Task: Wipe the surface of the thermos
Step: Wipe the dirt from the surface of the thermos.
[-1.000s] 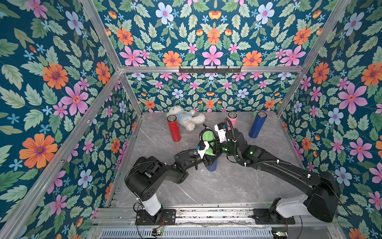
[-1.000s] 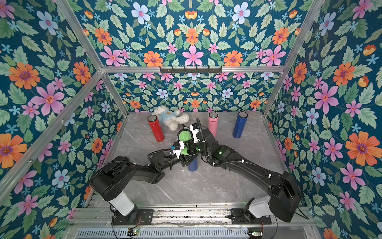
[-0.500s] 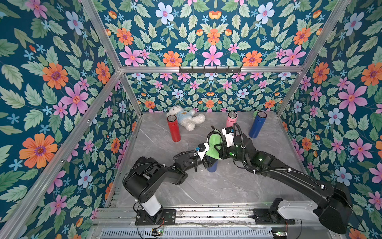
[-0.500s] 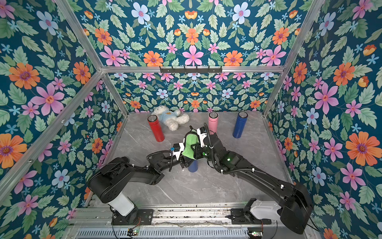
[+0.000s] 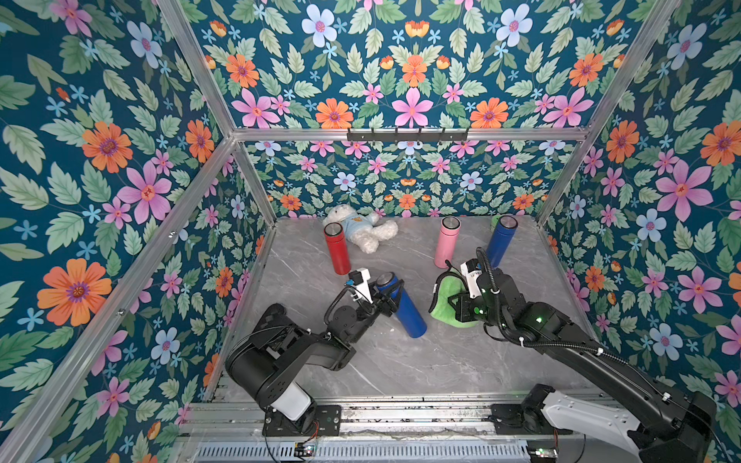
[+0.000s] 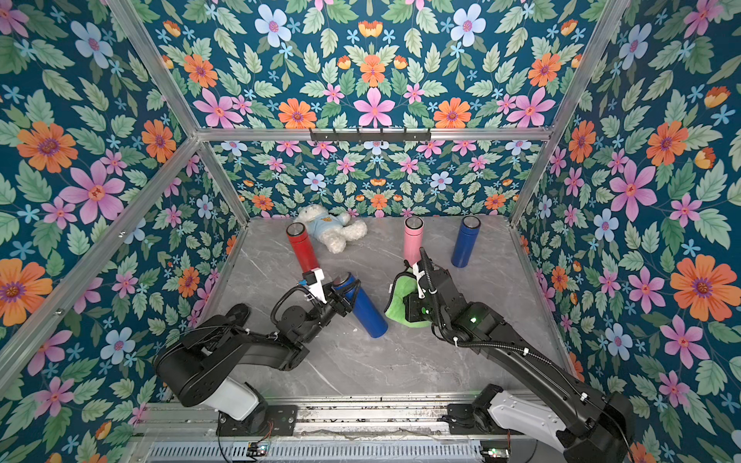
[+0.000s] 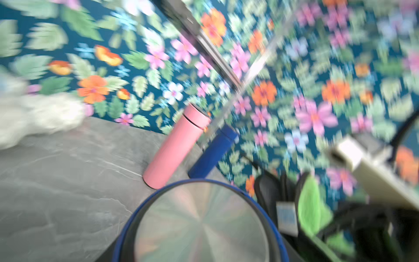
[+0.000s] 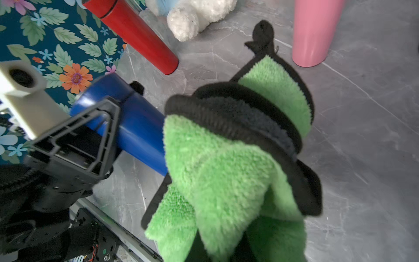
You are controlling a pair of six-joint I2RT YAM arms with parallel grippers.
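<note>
A blue thermos (image 5: 405, 312) (image 6: 367, 312) leans tilted in mid-table, silver lid (image 7: 201, 224) up and base low toward the front. My left gripper (image 5: 387, 293) (image 6: 347, 294) is shut on its upper part, one black finger (image 8: 102, 136) lying against the blue body (image 8: 138, 127). The green cloth with black edging (image 5: 444, 298) (image 6: 400, 298) (image 8: 226, 172) hangs bunched from my right gripper (image 5: 452, 305), shut on it, just right of the thermos and apart from it in both top views. The cloth hides the right jaws in the wrist view.
A red thermos (image 5: 337, 250), a pink thermos (image 5: 447, 242) and another blue thermos (image 5: 501, 240) stand toward the back. A white plush bear (image 5: 361, 230) lies by the red one. Floral walls close in the left, back and right sides.
My right gripper has carried the green cloth off the thermos top to the right and down, uncovering the lid. The left gripper keeps its hold on the thermos.
</note>
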